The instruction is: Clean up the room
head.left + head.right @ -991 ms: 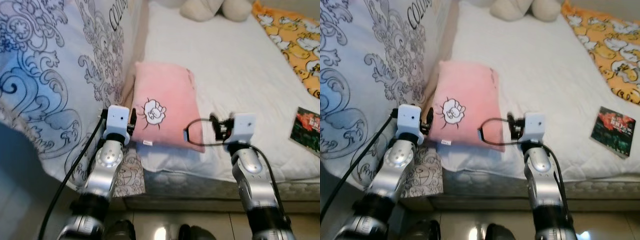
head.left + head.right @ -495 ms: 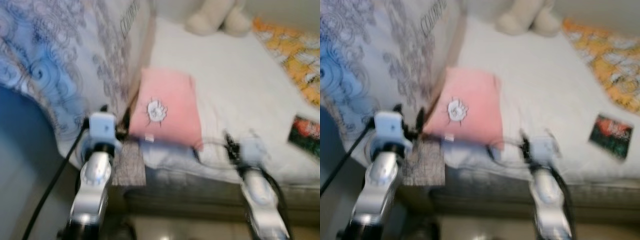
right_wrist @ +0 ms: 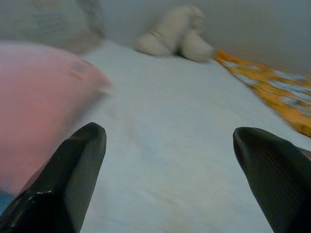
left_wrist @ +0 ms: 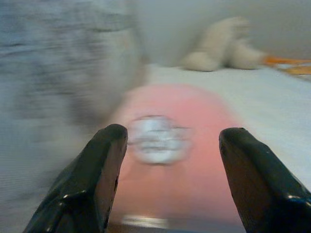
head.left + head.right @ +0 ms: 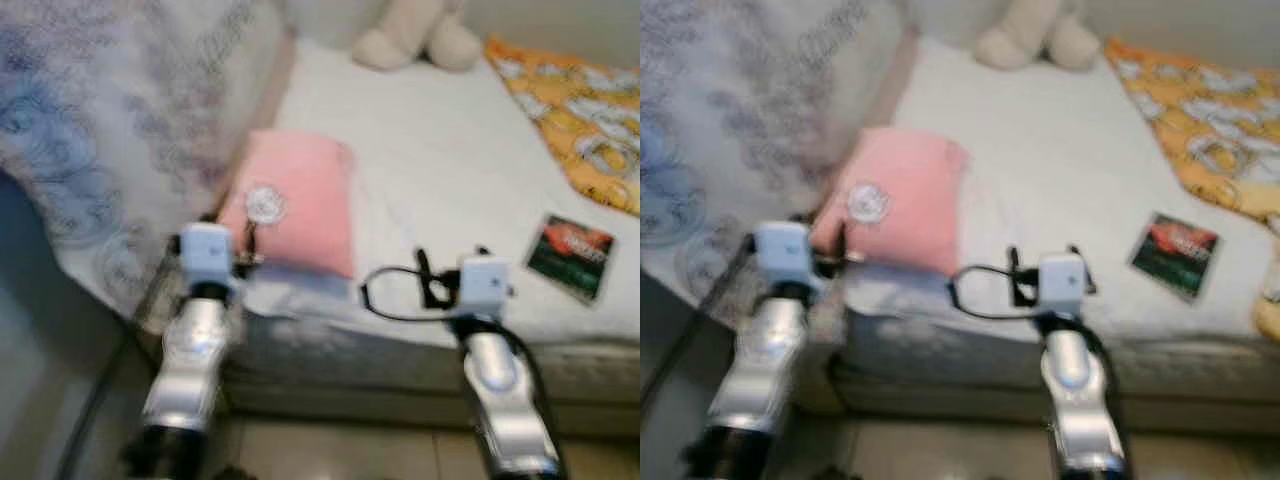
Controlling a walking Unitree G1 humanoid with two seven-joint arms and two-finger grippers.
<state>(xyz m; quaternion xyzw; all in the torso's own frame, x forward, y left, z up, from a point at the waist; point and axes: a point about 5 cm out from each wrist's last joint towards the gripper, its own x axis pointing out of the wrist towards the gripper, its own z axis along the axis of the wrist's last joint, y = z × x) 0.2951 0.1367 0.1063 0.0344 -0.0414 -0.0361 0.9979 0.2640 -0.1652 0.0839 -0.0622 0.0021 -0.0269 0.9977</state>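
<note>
Closest to the robot, at the near edge of the bed [image 5: 400, 360], both arms are held up side by side. The left gripper [image 4: 167, 145] has its fingers spread wide and holds nothing; it points right at the pink pillow [image 5: 295, 205], which lies just past it by the big patterned blanket [image 5: 110, 130]. Both arms are moving to the right. The right gripper [image 3: 170, 145] is spread wide too and empty, over bare white sheet. Farther right on the sheet lies a small book [image 5: 567, 256], well apart from the pillow. An orange blanket [image 5: 580, 110] is beyond it. A soft toy [image 5: 410, 40] sits at the far end. No boxes or baskets can be made out.
</note>
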